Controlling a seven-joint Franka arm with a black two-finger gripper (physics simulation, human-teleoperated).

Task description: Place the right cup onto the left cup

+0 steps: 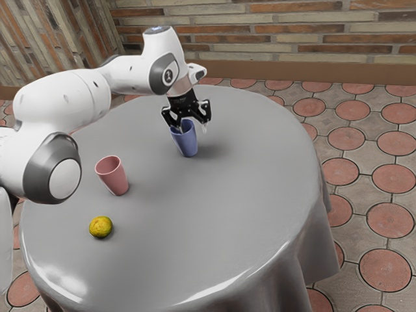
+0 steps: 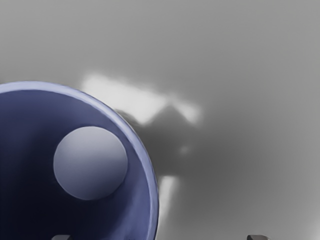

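Gray cloth (image 1: 227, 195) lies under the upright blue cup (image 1: 186, 143). The claw (image 1: 192, 127) is spread astride its rim; the pink cup (image 1: 115, 179) stands well apart from it, the fruit (image 1: 101, 227) farther off.

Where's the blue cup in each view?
Exterior view: the blue cup is just left of the upper middle, under the hand.
Wrist view: close up, seen from above into its mouth, its rim cut off by the picture's edge.
Shared landmark: gray tablecloth beside it.
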